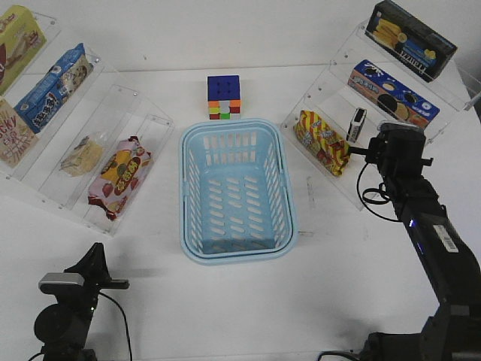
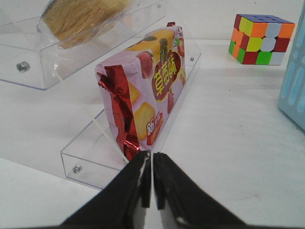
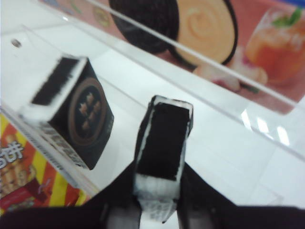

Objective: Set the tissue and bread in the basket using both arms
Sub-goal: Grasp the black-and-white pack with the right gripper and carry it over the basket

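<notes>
The light blue basket sits mid-table and holds nothing. My right gripper is shut on a black tissue pack, held edge-on inside the clear right rack. A second black pack stands beside it, and it also shows in the front view. In the front view my right gripper is at the rack's lower shelf. The wrapped bread lies in the left rack and also shows in the left wrist view. My left gripper is shut and empty, low at the front left, short of the pink-red packet.
A Rubik's cube stands behind the basket. The left clear rack holds snack packets. The right rack holds a yellow-red packet, a blue cookie box and a black box. The basket's corner shows in the left wrist view.
</notes>
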Controlling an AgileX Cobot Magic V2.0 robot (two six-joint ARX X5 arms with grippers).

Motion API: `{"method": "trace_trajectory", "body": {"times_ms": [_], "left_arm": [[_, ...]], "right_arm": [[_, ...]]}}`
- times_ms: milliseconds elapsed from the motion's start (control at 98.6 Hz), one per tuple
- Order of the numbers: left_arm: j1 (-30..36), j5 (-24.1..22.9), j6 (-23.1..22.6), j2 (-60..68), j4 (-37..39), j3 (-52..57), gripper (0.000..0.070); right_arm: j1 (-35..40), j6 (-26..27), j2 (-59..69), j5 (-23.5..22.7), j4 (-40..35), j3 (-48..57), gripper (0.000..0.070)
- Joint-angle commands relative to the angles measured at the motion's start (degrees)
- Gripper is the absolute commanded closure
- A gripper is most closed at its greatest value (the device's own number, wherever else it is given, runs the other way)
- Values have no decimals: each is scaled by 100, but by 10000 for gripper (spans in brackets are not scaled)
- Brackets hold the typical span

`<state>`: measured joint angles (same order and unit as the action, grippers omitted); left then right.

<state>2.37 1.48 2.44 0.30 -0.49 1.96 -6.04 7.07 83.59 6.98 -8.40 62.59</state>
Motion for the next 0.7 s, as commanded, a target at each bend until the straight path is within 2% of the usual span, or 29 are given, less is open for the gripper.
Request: {"method": "trace_trajectory", "body": {"times_ms": [0,51,122,213,284,375,476,608,639,689], "left_arm": [[-7,-13,-46,-11,57,-116,699],[-7,-11,-46,-11,57,-116,699],[-7,-11,-46,-11,57,-116,699],[-7,-13,-46,-11,57,-116,699],[-7,-11,-46,-11,57,-116,699],[-7,-11,-46,-11,57,-116,699],[-7,-13,-44,-11,57,-116,699],[-7,-11,-46,-11,57,-116,699],[-7,-11,-46,-11,57,-116,699],[-7,-11,-46,-11,57,-116,699]], "right_arm": [[4,-129,-420,-50,92,129,694],[9,-116,-750,-280,50,129,694],[17,61,-1252,-846,-74,129,694],[166,372,-1786,-1899,-114,129,694],[420,404,-2039,-2752,-77,127,694],[992,286,-2120,-3366,-111,127,694],[1926,-129,-1952,-3287,-291,125,694],[2933,-509,-1449,-2638,-387,125,684],[3062,-551,-1327,-2603,-387,125,647],[3224,-575,-1128,-2632,-356,125,525]]}}
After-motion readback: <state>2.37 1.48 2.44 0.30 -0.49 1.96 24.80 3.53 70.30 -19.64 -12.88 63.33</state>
